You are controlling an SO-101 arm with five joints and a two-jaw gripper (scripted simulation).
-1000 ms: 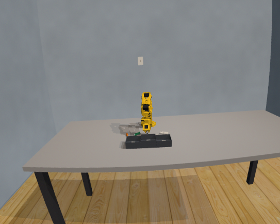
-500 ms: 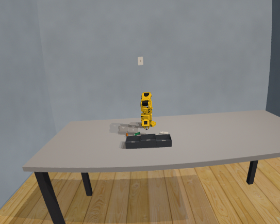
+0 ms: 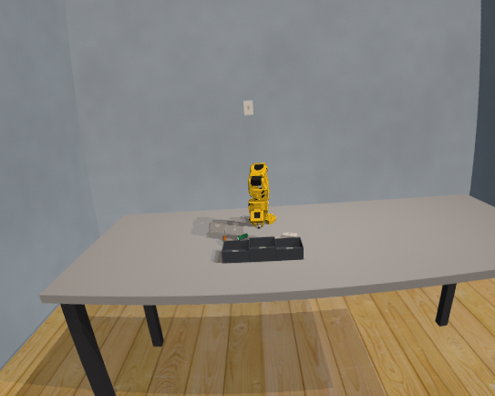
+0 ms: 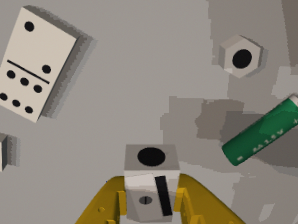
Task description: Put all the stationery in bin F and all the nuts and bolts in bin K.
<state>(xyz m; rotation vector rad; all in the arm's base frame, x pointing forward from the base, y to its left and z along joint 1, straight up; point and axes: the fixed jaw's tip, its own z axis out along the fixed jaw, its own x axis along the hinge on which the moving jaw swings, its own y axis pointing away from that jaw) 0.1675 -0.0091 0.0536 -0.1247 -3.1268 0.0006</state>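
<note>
My gripper [image 4: 150,202] [image 3: 258,224] is shut on a small pale pencil sharpener [image 4: 150,167] with a round hole in its top and a slanted blade slot on its side. It holds the sharpener above the table, behind a row of three dark bins [image 3: 262,255]. The bins' letters cannot be read. A pale hex nut [image 4: 240,56] lies on the table at the upper right of the wrist view. The bins do not show in the wrist view.
A green battery [image 4: 262,132] [image 3: 242,236] lies to the right below the nut. A white domino [image 4: 35,62] lies at the upper left. A small pale block [image 4: 4,150] shows at the left edge. A small orange thing [image 3: 224,237] and a white thing [image 3: 291,234] lie behind the bins.
</note>
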